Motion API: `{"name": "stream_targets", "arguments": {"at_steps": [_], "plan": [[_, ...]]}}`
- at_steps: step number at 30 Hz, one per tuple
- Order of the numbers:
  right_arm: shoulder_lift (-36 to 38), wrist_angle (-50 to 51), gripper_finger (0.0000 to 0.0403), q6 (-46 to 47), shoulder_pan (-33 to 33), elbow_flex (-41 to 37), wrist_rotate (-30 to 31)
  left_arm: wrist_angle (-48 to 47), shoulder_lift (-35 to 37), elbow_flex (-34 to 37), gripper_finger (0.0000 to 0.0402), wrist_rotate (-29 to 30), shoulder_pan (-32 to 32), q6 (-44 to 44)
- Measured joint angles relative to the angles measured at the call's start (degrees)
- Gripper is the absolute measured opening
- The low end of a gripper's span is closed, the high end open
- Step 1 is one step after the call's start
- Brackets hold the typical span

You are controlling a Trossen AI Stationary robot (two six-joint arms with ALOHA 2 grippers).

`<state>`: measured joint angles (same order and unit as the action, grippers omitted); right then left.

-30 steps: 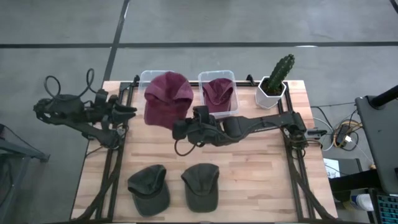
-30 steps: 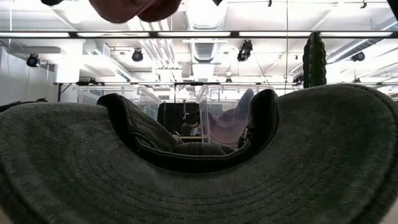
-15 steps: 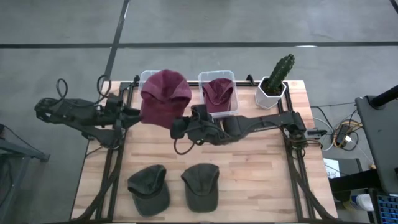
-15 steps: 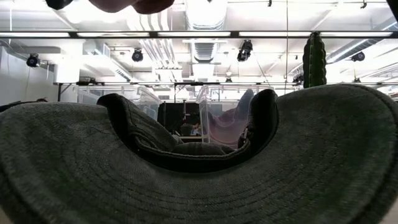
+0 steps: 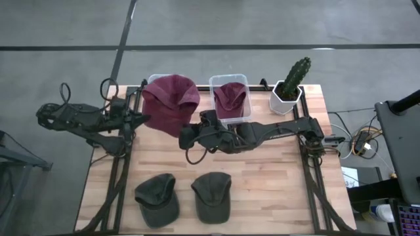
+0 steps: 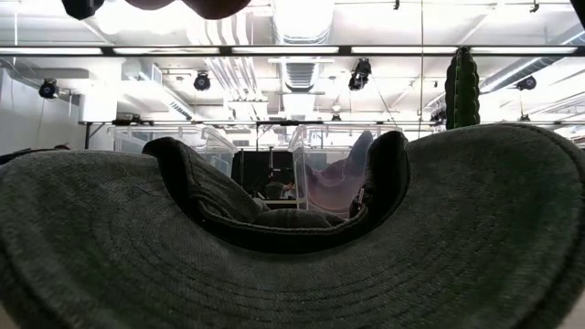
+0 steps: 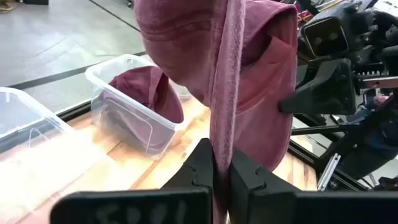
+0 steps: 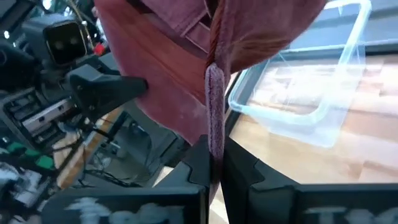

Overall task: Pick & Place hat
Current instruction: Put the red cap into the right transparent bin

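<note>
Fingers of both grippers clamp the maroon hat [image 5: 170, 101], the left gripper [image 5: 138, 118] pinching its left edge and the right gripper [image 5: 189, 134] its near-right edge. Soft and rumpled, its cloth hangs in folds above the table's [image 5: 262, 183] far left, over a clear bin [image 5: 154, 80]. Another maroon hat [image 5: 230, 98] fills the neighbouring bin [image 5: 229, 80]; two dark caps [image 5: 157, 198] lie near.

Hat [image 5: 170, 103] hangs between my grippers over left bin [image 5: 155, 81]; right bin [image 5: 229, 98] beside it holds another hat; cactus [image 5: 293, 80] right of that; two caps [image 5: 157, 198] nearer.
</note>
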<state>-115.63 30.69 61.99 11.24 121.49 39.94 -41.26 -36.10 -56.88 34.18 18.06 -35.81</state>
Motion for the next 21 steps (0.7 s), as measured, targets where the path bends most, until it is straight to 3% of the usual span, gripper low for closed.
{"name": "stream_targets", "arguments": {"at_steps": [5, 11, 16, 21], "plan": [[1.46, -0.45, 0.0026, -7.21, -0.45, 0.0, -2.29, -1.1, 3.31, -0.31, 0.0007, 3.27, 0.06, -4.76], [5.64, 4.26, 0.0108, -16.8, -0.76, 0.02, -6.43, -2.17, 6.7, -0.58, 0.0006, 12.76, 0.0, -10.77], [8.06, 9.69, 0.0177, -21.05, -0.96, 0.0, -7.21, -4.2, 8.35, -2.02, 0.0006, 15.48, -0.12, -13.15], [9.79, 9.64, 0.0213, -25.16, -0.87, 0.01, -7.4, -11.26, 8.15, -2.44, 0.0006, 18.88, -0.02, -19.69]]}}
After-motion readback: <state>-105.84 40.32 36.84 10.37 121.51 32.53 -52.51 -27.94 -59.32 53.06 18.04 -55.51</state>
